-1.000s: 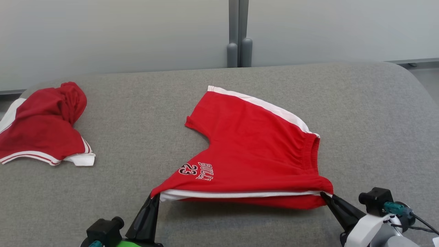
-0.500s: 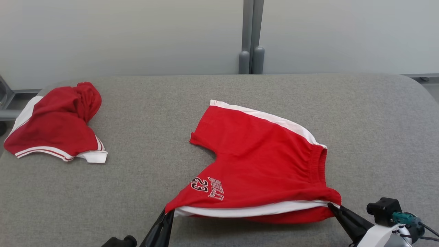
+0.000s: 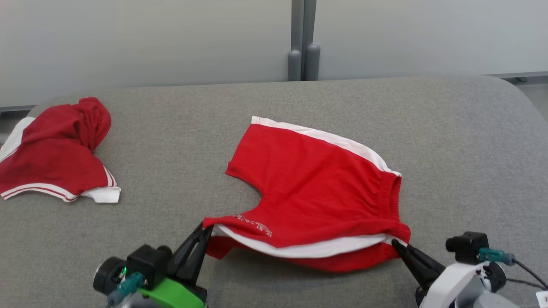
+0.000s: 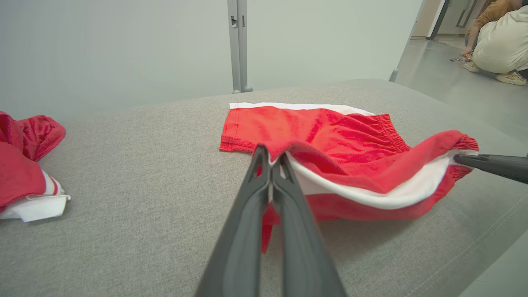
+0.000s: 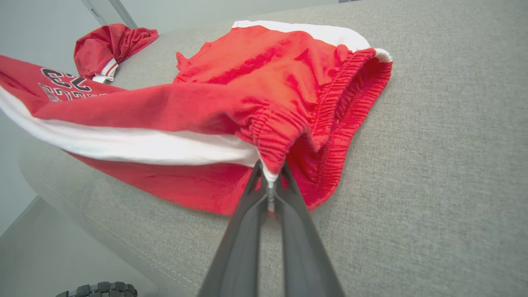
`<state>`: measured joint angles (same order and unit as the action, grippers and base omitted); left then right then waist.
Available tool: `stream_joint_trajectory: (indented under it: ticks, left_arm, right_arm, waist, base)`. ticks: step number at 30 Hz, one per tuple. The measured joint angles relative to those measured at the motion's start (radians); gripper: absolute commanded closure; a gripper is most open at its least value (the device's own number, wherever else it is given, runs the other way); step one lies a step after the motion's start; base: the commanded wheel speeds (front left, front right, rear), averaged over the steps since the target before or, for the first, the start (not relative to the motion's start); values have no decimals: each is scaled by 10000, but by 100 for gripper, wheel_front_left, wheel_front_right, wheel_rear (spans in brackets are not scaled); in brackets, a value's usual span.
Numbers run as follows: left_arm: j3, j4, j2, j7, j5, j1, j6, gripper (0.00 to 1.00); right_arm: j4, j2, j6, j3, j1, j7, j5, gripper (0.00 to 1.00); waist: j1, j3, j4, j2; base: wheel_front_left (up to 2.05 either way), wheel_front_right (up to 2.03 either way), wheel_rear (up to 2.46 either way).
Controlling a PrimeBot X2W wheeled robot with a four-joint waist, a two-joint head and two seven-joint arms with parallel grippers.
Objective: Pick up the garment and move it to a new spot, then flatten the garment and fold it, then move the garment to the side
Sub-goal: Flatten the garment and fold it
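The garment is a pair of red shorts with a white side stripe, spread on the grey padded table. Its near edge is lifted off the table and stretched between both grippers. My left gripper is shut on the leg-hem corner, also seen in the left wrist view where the gripper pinches the cloth. My right gripper is shut on the waistband corner; in the right wrist view the gripper clamps the elastic band of the shorts. The far half of the shorts lies flat.
A second crumpled red and white garment lies at the table's far left, also in the left wrist view. A pale wall with a grey post stands behind the table. A crouching person is far off to the right.
My left gripper has lifted its end of the near edge a little higher, so the printed number panel has tipped over and mostly out of sight. The head camera has shifted too.
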<state>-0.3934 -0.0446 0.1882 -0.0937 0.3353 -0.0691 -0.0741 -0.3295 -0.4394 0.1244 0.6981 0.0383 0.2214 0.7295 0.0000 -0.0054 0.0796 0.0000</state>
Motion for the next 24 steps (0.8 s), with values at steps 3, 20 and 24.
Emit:
stream_joint_trajectory:
  ticks: [3,20,24]
  left_arm:
    - [29,288,17,307,-12,885,-71,100]
    - [401,2523,-63,1651,-186,5501,-226,100]
    - [393,3087,-33,1923,-412,6502,-230,100]
  right_arm:
    - [67,159,0,-19,591,-159,514,100]
    - [-8,683,0,-376,3460,-1181,1870,100]
    - [-205,920,0,-460,3986,-1267,1875,100]
  waist:
    - [0,203,-151,0]
    - [0,2005,-1327,0]
    - [1,2537,-1676,0]
  base:
    - [0,0,0]
    - [0,0,0]
    - [0,0,0]
